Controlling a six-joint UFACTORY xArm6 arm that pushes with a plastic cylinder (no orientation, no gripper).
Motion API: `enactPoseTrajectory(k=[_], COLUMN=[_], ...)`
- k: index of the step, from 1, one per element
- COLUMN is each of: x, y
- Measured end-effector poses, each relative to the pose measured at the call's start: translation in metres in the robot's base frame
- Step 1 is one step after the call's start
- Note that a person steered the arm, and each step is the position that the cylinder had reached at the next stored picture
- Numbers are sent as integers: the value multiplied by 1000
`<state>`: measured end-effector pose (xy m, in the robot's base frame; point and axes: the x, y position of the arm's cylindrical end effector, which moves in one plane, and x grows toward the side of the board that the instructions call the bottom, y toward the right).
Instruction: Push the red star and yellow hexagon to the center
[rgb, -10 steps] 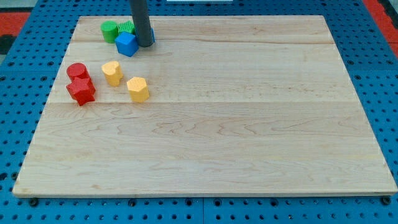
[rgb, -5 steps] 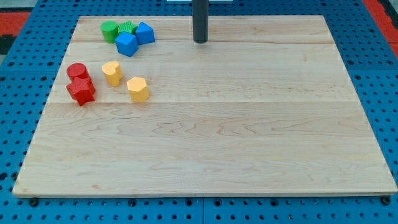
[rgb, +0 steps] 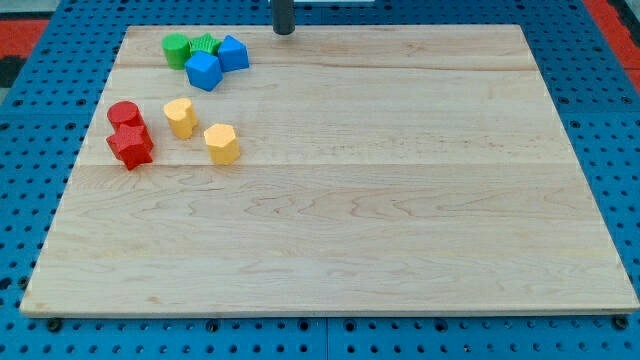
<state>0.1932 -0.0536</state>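
Observation:
The red star (rgb: 130, 146) lies near the board's left edge, touching a red cylinder (rgb: 124, 114) just above it. The yellow hexagon (rgb: 222, 143) sits to the right of the star, with a second yellow block (rgb: 180, 117) up and left of it. My tip (rgb: 284, 32) is at the board's top edge, right of the blue and green cluster and far from the star and the hexagon. It touches no block.
Two blue blocks (rgb: 203, 71) (rgb: 233, 52) and two green blocks (rgb: 177, 48) (rgb: 204, 45) cluster at the top left of the wooden board (rgb: 400, 200). A blue pegboard (rgb: 620, 150) surrounds the board.
My tip left the blue blocks, swung right along the top of the board, then moved back left and up to the top edge. No block has moved.

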Motion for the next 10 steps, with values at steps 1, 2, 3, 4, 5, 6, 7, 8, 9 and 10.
enactPoseTrajectory(k=[1, 2, 3, 4, 5, 6, 7, 8, 9, 10], x=[8, 43, 100, 180, 294, 341, 298, 257, 226, 221], y=[0, 1, 8, 22, 32, -90, -212, -250, -195, -142])
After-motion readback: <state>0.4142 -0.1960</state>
